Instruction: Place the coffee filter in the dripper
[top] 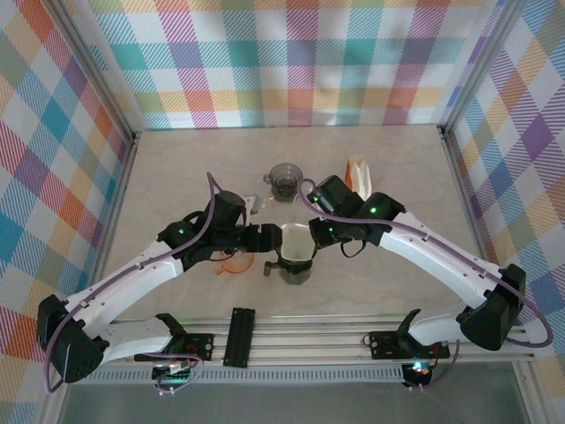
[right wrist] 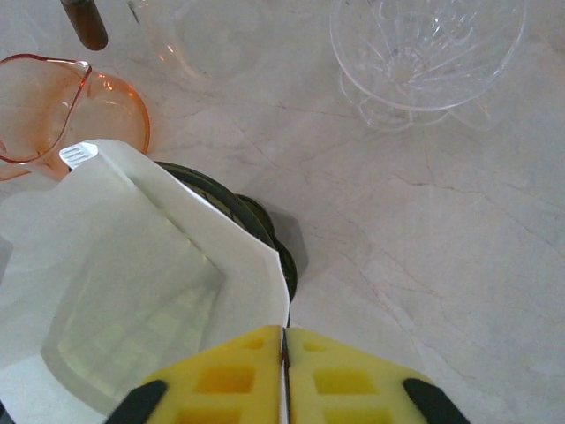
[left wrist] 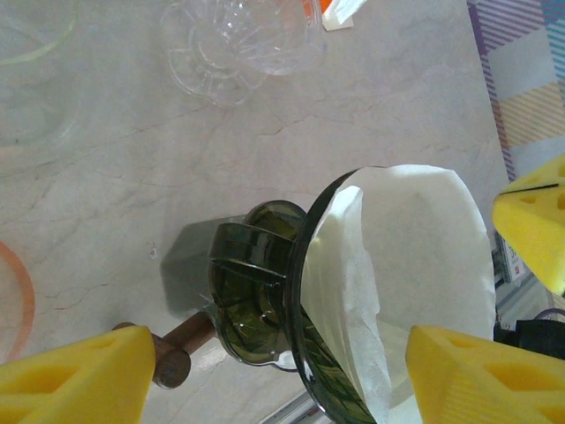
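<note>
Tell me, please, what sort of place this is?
Probably a robot test booth staged as a coffee corner: plaid walls enclose a marble-look table, two arms are mounted on a metal rail, and a coffee filter rests in a green dripper.

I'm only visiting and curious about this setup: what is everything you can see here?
coffee filter: one, white, in the green dripper
green dripper: one, dark green, table centre
clear dripper: one, colourless glass, back-left of the green one
orange cup: one, orange glass, left of the green dripper
grey dripper: one, smoky grey, far centre
packet: one, white and orange, right of the grey dripper
table: one, pale marble
walls: three, plaid, around the table
left pincer: one, yellow pads, open around the green dripper
right pincer: one, yellow pads, shut on the coffee filter's edge
</note>
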`<state>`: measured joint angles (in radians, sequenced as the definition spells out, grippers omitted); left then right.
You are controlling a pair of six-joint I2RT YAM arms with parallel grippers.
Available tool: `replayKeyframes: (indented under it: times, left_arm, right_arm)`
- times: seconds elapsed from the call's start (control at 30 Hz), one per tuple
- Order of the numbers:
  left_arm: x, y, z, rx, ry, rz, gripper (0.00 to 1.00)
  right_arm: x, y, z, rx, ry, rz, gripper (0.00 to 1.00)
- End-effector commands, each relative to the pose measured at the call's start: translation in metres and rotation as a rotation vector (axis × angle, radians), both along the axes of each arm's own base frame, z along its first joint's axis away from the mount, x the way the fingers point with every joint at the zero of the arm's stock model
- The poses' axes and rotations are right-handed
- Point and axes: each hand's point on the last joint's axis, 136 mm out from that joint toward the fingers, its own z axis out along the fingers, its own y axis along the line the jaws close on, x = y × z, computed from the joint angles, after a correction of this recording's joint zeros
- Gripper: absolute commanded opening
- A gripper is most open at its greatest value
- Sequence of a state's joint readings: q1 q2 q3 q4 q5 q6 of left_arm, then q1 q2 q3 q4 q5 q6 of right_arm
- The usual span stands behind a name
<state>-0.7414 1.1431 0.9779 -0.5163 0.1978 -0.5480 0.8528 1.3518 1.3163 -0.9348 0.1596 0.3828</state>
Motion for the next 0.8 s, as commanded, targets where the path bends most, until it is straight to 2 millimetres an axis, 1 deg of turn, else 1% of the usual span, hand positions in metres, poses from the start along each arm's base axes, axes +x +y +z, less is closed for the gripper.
replayKeyframes:
  times: [0.0, 0.23, 0.3, 0.43, 0.53, 0.6, 0.67, 0.7, 0.77]
  left_arm:
    - [0.006, -0.009, 0.018, -0.025, -0.063, -0.020, 0.73]
    - [0.007, -0.012, 0.021, -0.030, -0.081, -0.024, 0.73]
    - [0.007, -0.014, 0.022, -0.031, -0.083, -0.032, 0.71]
    - [0.008, -0.016, 0.015, -0.012, -0.068, -0.042, 0.68]
    - [0.006, -0.017, 0.010, -0.005, -0.059, -0.055, 0.68]
    - [0.005, -0.018, 0.010, -0.011, -0.060, -0.065, 0.71]
    - [0.004, -0.019, 0.008, -0.015, -0.059, -0.070, 0.71]
    - [0.004, -0.018, 0.007, -0.010, -0.057, -0.067, 0.70]
    - [0.005, -0.015, 0.004, 0.012, -0.050, -0.059, 0.62]
  right_arm:
    - [-0.003, 0.007, -0.003, -0.003, 0.007, 0.029, 0.09]
    - [-0.006, 0.013, -0.009, -0.023, 0.014, 0.049, 0.05]
    - [-0.006, 0.014, -0.010, -0.028, 0.014, 0.052, 0.04]
    - [-0.007, 0.015, -0.010, -0.030, 0.013, 0.058, 0.04]
    - [-0.007, 0.015, -0.011, -0.033, 0.014, 0.057, 0.04]
    - [-0.007, 0.016, -0.010, -0.033, 0.014, 0.059, 0.04]
    - [-0.007, 0.016, -0.011, -0.034, 0.015, 0.059, 0.04]
    - [-0.007, 0.016, -0.011, -0.033, 0.015, 0.058, 0.04]
    - [-0.007, 0.016, -0.011, -0.033, 0.014, 0.056, 0.04]
